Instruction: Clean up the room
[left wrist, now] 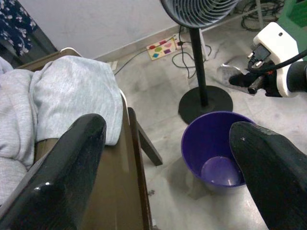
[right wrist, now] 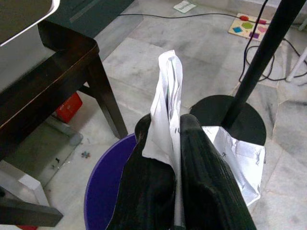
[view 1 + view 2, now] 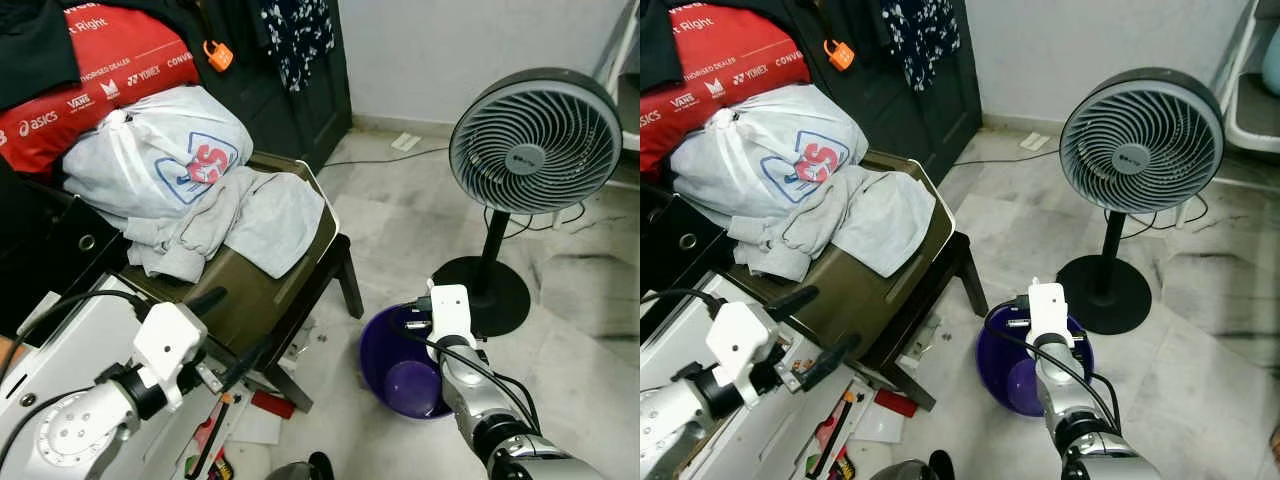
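Note:
My right gripper point(image 2: 170, 127) is shut on a crumpled white and silver paper wrapper point(image 2: 168, 91), held just above the rim of a purple bin point(image 3: 395, 375) on the floor. In the left wrist view the wrapper point(image 1: 231, 75) shows silver, beyond the bin point(image 1: 216, 153). My left gripper point(image 1: 168, 129) is open and holds nothing. It hovers at the front edge of a dark wooden chair point(image 3: 270, 290), left of the bin. A grey garment point(image 3: 250, 215) and a white plastic bag point(image 3: 150, 150) lie on the chair.
A standing fan point(image 3: 530, 140) with a round black base point(image 3: 490, 290) is right behind the bin, with cables on the floor behind it. A red sports bag point(image 3: 100, 70) sits behind the chair. Small litter, including a red piece point(image 3: 272, 403), lies under the chair.

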Tool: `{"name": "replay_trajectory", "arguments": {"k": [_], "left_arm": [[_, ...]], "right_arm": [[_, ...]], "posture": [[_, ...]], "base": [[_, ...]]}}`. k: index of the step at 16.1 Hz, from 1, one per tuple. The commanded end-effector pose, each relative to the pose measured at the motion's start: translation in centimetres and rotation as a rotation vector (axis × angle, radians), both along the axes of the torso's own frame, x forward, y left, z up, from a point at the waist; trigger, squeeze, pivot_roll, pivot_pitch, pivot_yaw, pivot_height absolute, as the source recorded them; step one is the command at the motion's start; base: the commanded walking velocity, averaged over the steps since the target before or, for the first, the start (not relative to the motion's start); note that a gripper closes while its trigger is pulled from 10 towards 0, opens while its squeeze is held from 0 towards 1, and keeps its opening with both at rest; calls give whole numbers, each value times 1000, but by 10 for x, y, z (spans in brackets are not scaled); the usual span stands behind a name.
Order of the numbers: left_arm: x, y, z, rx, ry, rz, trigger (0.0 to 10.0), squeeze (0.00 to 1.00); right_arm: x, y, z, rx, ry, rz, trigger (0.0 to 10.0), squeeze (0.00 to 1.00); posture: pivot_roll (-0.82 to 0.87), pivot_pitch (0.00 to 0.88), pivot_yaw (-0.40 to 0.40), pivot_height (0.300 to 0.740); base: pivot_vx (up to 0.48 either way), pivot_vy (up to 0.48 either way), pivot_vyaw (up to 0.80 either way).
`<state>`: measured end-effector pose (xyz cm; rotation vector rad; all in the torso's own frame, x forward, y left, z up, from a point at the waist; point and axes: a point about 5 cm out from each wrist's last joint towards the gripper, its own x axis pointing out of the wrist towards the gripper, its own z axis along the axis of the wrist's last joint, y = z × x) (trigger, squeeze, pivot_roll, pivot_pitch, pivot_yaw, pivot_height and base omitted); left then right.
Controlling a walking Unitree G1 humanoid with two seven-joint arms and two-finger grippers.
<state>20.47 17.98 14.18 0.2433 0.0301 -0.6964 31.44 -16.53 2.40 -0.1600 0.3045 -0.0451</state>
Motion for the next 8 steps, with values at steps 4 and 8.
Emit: {"name": "replay_trajectory", "arguments": {"k": [4,8], "left_arm": [[-6,8,3,30,19,-1,10000,0],[-8,8,5,35,37,-10,10000,0]], "right_arm": [[0,9,-2,34,14,-21,10000,0],[-4,3,-6,40,30,-71,10000,0]], "posture": [[200,192,258,740],[204,199,268,740]], "base": [[0,0,0],[0,0,0]]}}
